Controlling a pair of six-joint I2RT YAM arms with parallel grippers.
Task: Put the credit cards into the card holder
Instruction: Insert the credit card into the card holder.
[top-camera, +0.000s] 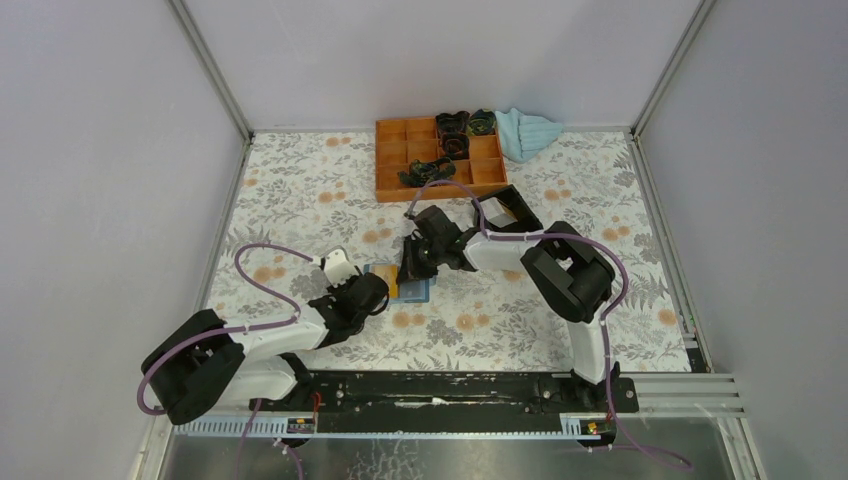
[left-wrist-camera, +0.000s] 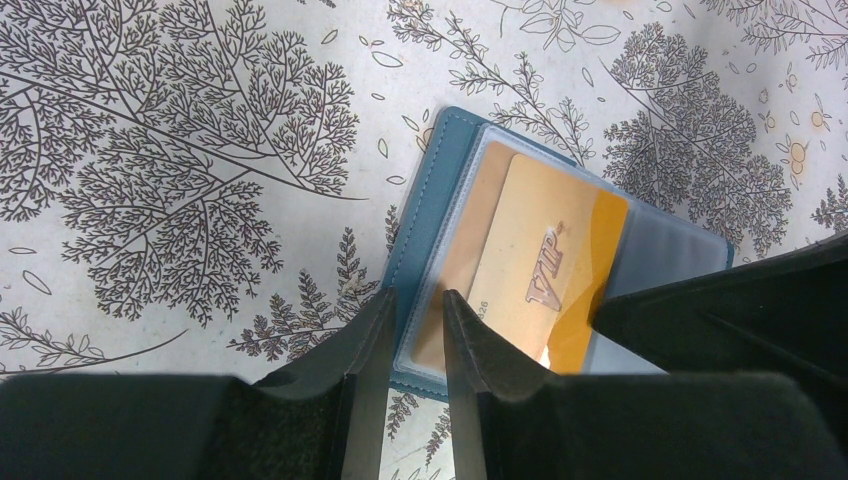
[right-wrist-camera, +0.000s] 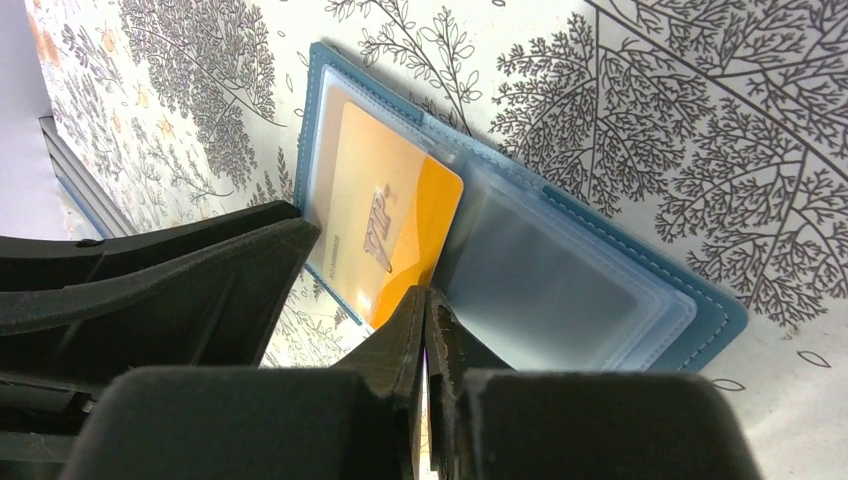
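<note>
The card holder (top-camera: 418, 291) lies open on the floral table, teal-blue with clear sleeves; it also shows in the left wrist view (left-wrist-camera: 435, 200) and the right wrist view (right-wrist-camera: 705, 305). A tan-orange credit card (left-wrist-camera: 550, 270) marked VIP lies flat on its left half, partly under a clear sleeve (right-wrist-camera: 385, 230). My left gripper (left-wrist-camera: 417, 300) has its fingers slightly apart, straddling the holder's near edge (top-camera: 378, 290). My right gripper (right-wrist-camera: 426, 295) is shut, its tips touching the card's orange end (top-camera: 412, 268). No other card shows.
An orange compartment tray (top-camera: 395, 160) with dark items stands at the back centre, and a light blue cloth (top-camera: 528, 132) lies to its right. A black box (top-camera: 505, 207) sits behind my right arm. Grey walls enclose the table.
</note>
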